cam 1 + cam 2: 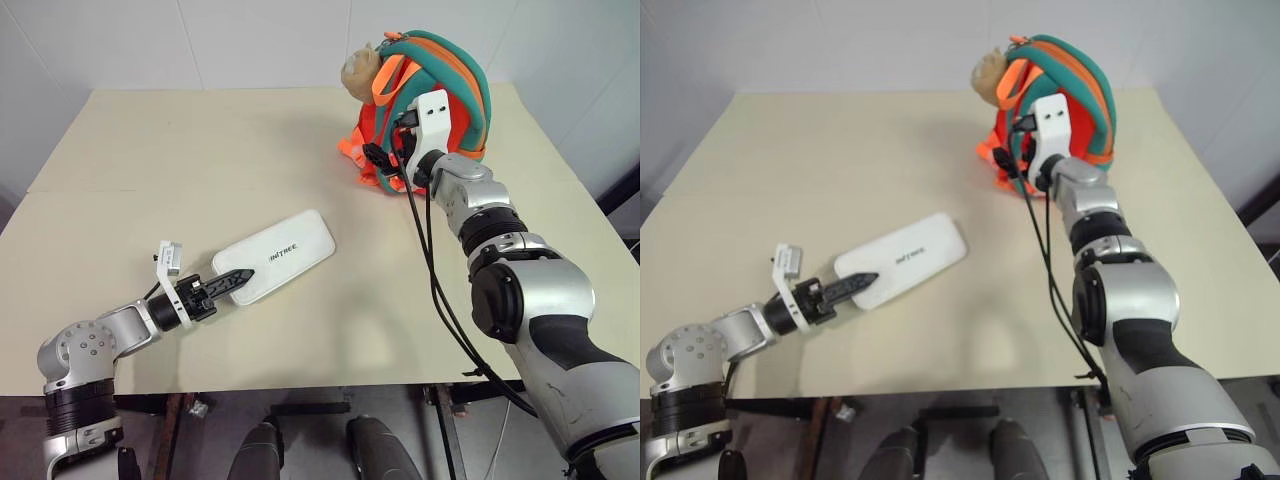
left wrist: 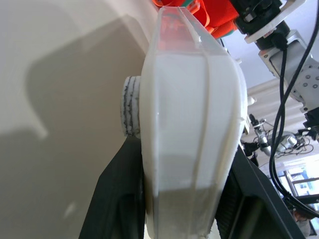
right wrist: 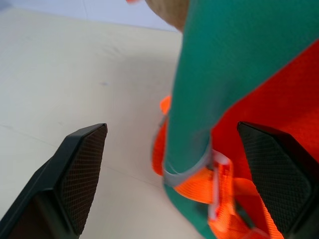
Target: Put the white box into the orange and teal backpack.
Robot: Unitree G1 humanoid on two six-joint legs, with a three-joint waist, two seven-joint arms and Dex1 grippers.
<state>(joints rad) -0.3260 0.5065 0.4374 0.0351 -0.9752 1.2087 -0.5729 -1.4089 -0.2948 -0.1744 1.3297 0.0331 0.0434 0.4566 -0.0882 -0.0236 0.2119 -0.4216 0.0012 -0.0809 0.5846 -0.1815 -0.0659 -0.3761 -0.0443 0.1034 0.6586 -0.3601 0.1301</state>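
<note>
Just above the beige desk (image 1: 130, 150), the thin white rounded box (image 1: 285, 252) has its near end clamped in your left claw (image 1: 232, 281). Your right claw (image 3: 174, 184), fingers apart, hides part of the upright orange-and-teal backpack (image 1: 460, 80).

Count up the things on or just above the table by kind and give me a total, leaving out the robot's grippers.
White box: 1
Orange and teal backpack: 1
Tan plush charm on the backpack: 1
Total: 3
</note>
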